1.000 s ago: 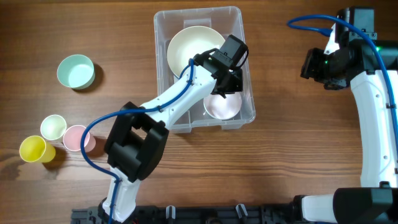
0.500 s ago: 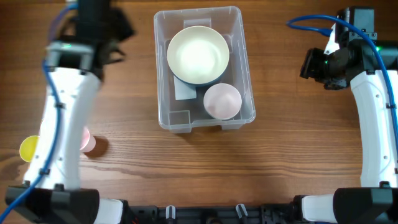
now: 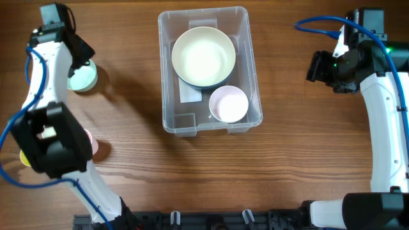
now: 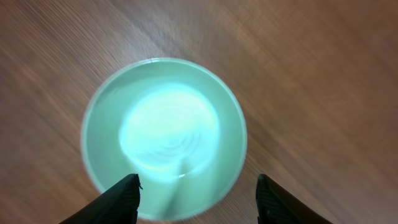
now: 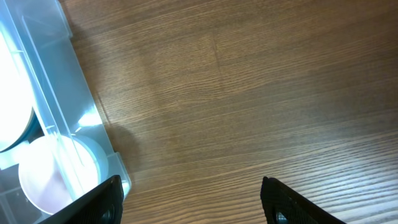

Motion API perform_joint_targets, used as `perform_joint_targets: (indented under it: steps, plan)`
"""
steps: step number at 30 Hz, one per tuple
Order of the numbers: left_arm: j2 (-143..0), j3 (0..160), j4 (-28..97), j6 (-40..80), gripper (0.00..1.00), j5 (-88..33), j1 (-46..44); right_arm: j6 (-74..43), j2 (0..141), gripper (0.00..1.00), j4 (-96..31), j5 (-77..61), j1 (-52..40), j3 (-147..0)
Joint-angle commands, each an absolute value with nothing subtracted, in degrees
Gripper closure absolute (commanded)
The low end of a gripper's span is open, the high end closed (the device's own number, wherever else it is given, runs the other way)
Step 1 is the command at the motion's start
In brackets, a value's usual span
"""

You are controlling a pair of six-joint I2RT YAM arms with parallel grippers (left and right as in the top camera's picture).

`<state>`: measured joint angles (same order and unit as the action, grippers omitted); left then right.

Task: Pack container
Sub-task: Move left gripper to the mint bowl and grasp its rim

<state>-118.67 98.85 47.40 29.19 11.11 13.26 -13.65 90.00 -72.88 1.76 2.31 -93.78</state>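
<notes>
Overhead, container: the clear plastic container [image 3: 202, 14] sits at the middle of the wooden bench [image 3: 294, 160], towards its far edge, well apart from both arms.
Overhead, contents: a large cream bowl [image 3: 203, 56] fills the far half of the container; a small pale pink bowl [image 3: 228, 104] sits in the near right corner, just beside it.
Overhead, left gripper [image 3: 82, 59]: far to the container's left, above a mint bowl [image 3: 84, 80] that the arm partly covers. The spread of its jaws cannot be judged from this height.
Overhead, right gripper [image 3: 314, 67]: to the container's right, facing it across bare wood, apart from its wall.
Overhead, other: a pink cup [image 3: 92, 144] peeps out beside the left arm, near the bench's front left.
Left wrist, jaws: released, the two fingertips set wide and holding nothing; left gripper [image 4: 198, 193] hangs over the near rim of the mint bowl [image 4: 165, 137].
Left wrist, adds: the bowl's empty inside, seen straight down, with blurred bench [image 4: 323, 74] around it. The container is out of frame.
Right wrist, jaws: released, spread over bare bench [image 5: 249, 93] with nothing between them; right gripper [image 5: 191, 199].
Right wrist, adds: the container's corner wall [image 5: 59, 124] at the left edge, off to the side of the jaws and untouched, with the pink bowl [image 5: 50, 180] showing through the plastic.
</notes>
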Motion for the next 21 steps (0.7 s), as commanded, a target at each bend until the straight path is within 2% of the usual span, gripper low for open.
perform_joint_targets:
  steps: [1,5,7,15,21]
  plan:
    - [-122.8,98.6,44.4,28.7,0.39,8.7,13.3,-13.6,89.6,0.28,-73.1,1.7,2.3,-93.3]
    - [-123.6,98.6,41.1,27.9,0.39,7.5,13.2,-13.7,89.7,0.29,-73.1,1.7,2.3,-93.3]
    - [-123.6,98.6,39.6,26.1,0.43,5.8,13.2,-13.6,89.7,0.28,-73.0,1.7,2.3,-93.3]
    - [-127.5,98.6,39.8,26.1,0.45,5.8,13.0,-13.6,89.7,0.29,-72.9,1.7,2.3,-93.3]
    - [-130.3,98.6,41.2,26.1,0.55,5.8,12.9,-13.6,89.7,0.29,-72.9,1.7,2.3,-93.3]
